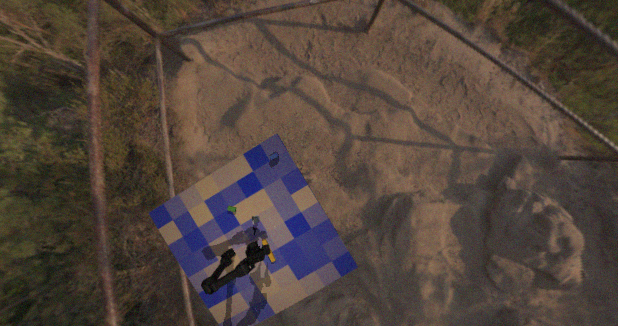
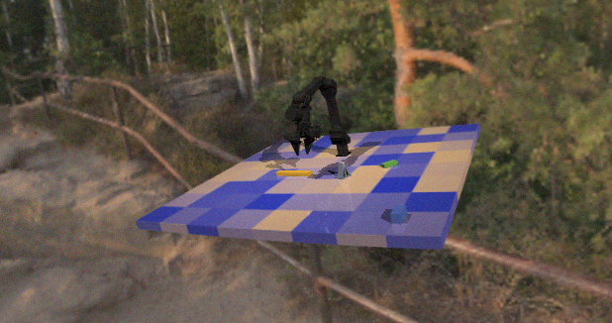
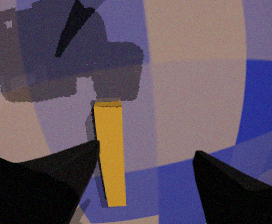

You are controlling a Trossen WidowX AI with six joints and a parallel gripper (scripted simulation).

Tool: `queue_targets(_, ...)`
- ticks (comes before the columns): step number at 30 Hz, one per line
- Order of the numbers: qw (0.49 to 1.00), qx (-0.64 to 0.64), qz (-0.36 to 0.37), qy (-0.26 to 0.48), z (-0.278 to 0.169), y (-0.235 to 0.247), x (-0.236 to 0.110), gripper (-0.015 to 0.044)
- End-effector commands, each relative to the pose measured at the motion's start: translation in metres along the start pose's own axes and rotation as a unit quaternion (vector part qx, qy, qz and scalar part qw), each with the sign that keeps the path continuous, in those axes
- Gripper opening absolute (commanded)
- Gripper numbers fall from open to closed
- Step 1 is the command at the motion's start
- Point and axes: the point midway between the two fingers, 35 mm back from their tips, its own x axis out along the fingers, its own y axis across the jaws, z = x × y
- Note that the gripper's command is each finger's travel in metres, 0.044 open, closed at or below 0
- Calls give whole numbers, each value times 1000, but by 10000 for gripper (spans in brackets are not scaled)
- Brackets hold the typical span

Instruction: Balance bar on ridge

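A yellow bar [image 1: 271, 254] [image 2: 294, 173] [image 3: 110, 152] lies flat on the checkered table [image 1: 310, 238] [image 2: 436, 176]. My gripper [image 1: 261, 250] [image 2: 302, 150] [image 3: 147, 152] is open and empty. It hangs above the table, pointing down, with the bar below and nearer the left finger. The fingers do not touch the bar.
A small green block [image 1: 231, 209] [image 2: 389, 163] lies beyond the ridge. A blue cube [image 1: 273, 157] [image 2: 398, 214] sits near a table corner. The arm's base [image 2: 343, 149] stands at the table's edge. The arm casts dark shadows on the table.
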Motion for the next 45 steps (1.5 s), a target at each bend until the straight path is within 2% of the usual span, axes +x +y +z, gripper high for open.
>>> queue_targets(1, 1000, -11, 28, -6, -16, 3, 9, 315)
queue_targets(17, 992, -44, 105, -49, -70, 21, 32, 315)
queue_targets(22, 992, -44, 106, -49, -70, 22, 36, 315)
queue_targets(30, 992, -44, 106, -49, -67, 31, 75, 315)
queue_targets(45, 992, -44, 106, -49, -66, 33, 88, 315)
